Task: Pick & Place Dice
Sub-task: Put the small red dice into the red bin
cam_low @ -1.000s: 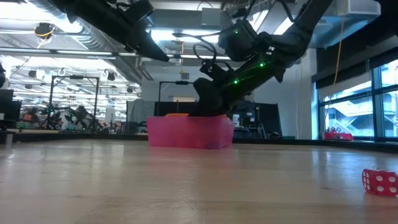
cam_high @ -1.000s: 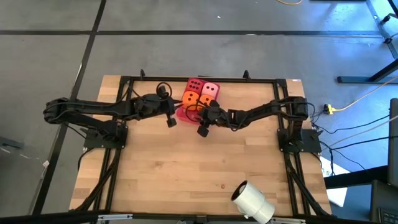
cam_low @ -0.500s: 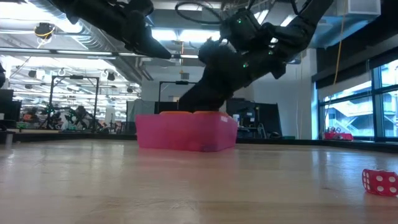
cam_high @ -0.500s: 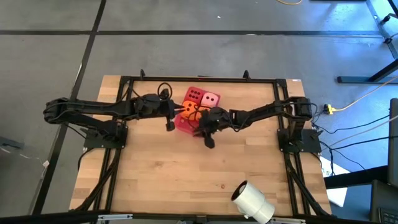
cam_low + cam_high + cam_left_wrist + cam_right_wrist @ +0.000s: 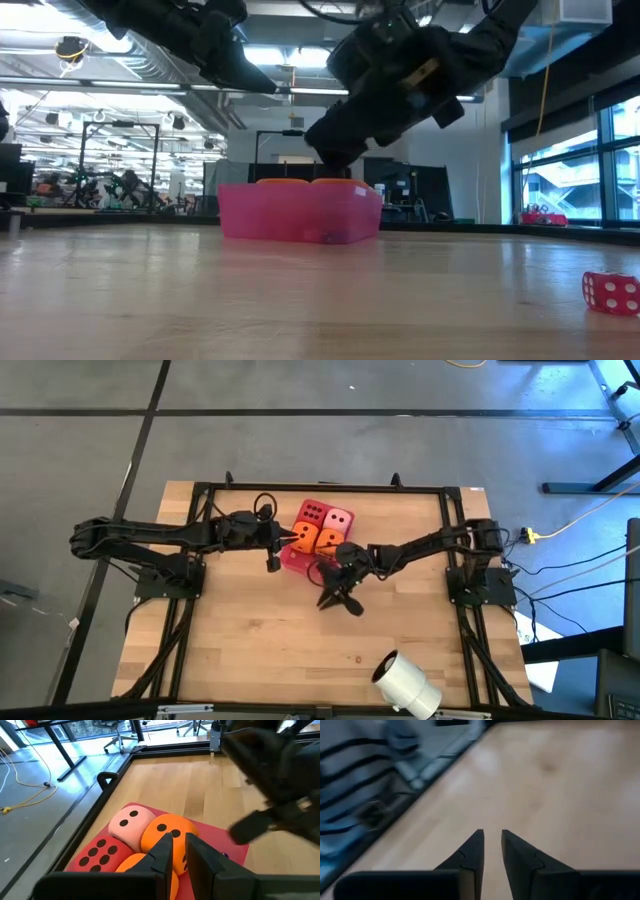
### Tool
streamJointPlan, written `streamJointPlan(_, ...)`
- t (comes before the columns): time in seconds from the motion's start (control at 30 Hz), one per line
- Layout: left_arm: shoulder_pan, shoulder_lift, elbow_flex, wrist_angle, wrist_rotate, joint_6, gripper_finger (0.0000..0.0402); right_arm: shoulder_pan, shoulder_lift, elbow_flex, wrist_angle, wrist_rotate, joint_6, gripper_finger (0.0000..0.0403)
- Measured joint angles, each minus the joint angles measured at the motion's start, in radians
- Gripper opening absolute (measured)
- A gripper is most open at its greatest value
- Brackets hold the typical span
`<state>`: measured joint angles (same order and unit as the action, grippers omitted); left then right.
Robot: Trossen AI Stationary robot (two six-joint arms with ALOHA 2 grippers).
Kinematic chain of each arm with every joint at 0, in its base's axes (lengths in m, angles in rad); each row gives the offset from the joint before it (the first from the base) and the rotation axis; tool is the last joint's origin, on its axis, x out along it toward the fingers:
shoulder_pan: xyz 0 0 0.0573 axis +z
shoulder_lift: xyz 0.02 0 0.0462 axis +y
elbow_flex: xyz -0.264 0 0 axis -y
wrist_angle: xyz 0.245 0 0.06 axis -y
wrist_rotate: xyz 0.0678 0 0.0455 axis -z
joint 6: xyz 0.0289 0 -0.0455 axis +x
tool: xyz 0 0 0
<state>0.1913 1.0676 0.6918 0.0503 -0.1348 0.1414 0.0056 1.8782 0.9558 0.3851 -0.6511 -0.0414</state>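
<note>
Four dice lie packed together in the translucent red tray (image 5: pixel 291 558): a red die (image 5: pixel 312 513), a pale pink die (image 5: pixel 340 518) and two orange dice (image 5: pixel 303 538) (image 5: pixel 328 542). My left gripper (image 5: pixel 272 560) hangs shut above the tray's left side. Its wrist view looks past its fingertips (image 5: pixel 178 840) down on the dice. My right gripper (image 5: pixel 338 600) is part open and holds nothing. It hangs over bare wood on the near side of the tray, above the tray's rim in the low view (image 5: pixel 330 155).
A small red die (image 5: pixel 610 292) sits alone on the wood toward the near right. A white cylinder roll (image 5: pixel 405 682) lies at the near right edge. A black frame (image 5: pixel 320 487) runs round the table's far part. Bare wood stretches between the tray and the near edge.
My right gripper has risen out of the tray and swung toward the table's near edge, turning as it went. The tray with its dice has slid a little toward the near edge and turned slightly. My left arm has stayed in place.
</note>
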Motion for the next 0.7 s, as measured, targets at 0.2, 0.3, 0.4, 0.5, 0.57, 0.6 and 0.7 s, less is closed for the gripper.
streamJointPlan(0.2,0.0,0.0,0.0,-0.003,0.001,-0.045,0.0045,0.044,0.0,0.0,-0.051,-0.079,-0.002,0.0061)
streamJointPlan(0.3,-0.002,0.0,0.0,-0.003,0.034,-0.072,0.0045,0.057,0.001,0.0,-0.076,-0.021,-0.02,0.0067)
streamJointPlan(0.4,-0.017,0.0,0.0,-0.003,0.075,-0.094,0.0047,0.074,0.001,0.0,-0.106,-0.01,-0.046,0.0079)
streamJointPlan(0.5,-0.043,0.0,0.0,-0.003,0.079,-0.107,0.0046,0.104,0.001,0.0,-0.151,-0.01,-0.113,0.0097)
streamJointPlan(0.57,-0.061,0.0,0.0,-0.003,0.075,-0.134,0.0045,0.13,0.001,0.0,-0.2,-0.011,-0.217,0.011)
streamJointPlan(0.6,-0.068,0.0,0.0,-0.003,0.075,-0.151,0.0044,0.144,0.001,0.0,-0.229,-0.01,-0.266,0.0116)
streamJointPlan(0.7,-0.096,0.0,0.0,-0.003,0.074,-0.202,0.0042,0.19,0.001,0.0,-0.306,-0.01,-0.387,0.0132)
